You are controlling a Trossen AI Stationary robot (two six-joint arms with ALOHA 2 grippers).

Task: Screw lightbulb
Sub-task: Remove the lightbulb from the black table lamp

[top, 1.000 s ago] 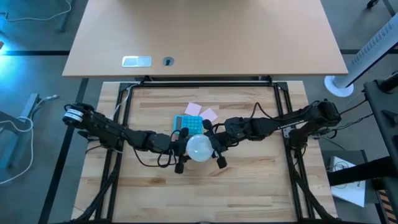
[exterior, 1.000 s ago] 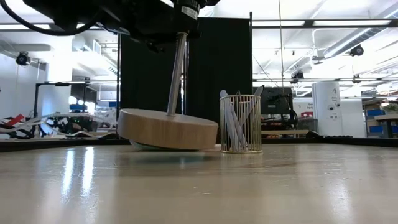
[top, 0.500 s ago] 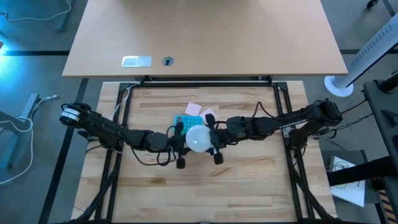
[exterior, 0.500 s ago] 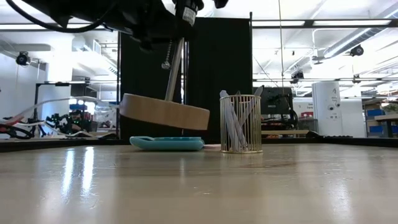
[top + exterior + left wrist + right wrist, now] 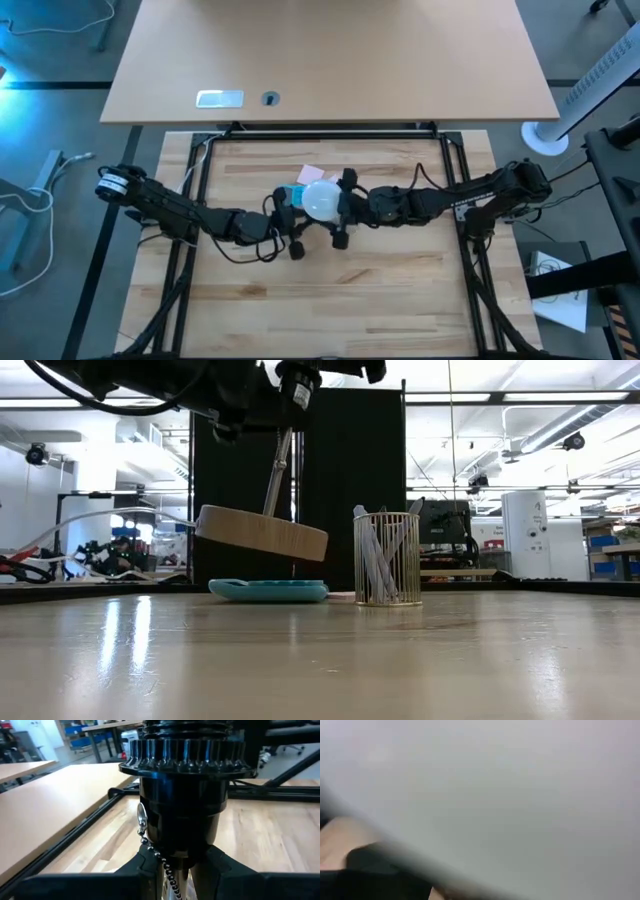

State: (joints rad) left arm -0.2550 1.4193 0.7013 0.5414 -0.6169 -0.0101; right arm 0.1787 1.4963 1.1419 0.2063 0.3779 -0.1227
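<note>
Overhead, both arms meet at the centre of the high view, above the wooden table [image 5: 330, 310]. The bulb [image 5: 321, 200] shows as a white globe right in the middle of the frame, just left of the right gripper [image 5: 343, 205], whose dark fingers sit on either side of it; the right jaws look closed around the globe. The right wrist view is filled almost wholly by the bulb's pale surface [image 5: 520, 795], pressed close to the lens.

The left gripper [image 5: 288, 222] comes in from the left of the high view and ends just below and left of the bulb. In the left wrist view its fingers [image 5: 150, 870] rise at the bottom of the frame on either side of a thin stem under the black socket [image 5: 181, 795], with a bead chain [image 5: 155, 855] hanging down the socket's front; the left jaws appear narrowly closed on that stem.

In the low view, a round wooden base [image 5: 262, 532] hangs tilted in the left-centre of the frame, clear of the table, on a slanted metal rod [image 5: 278, 470] running up to the dark arms at the top. Below it a blue calculator [image 5: 268, 591] lies flat on the table. A gold wire cup [image 5: 386, 558] stands just right of it.
</note>
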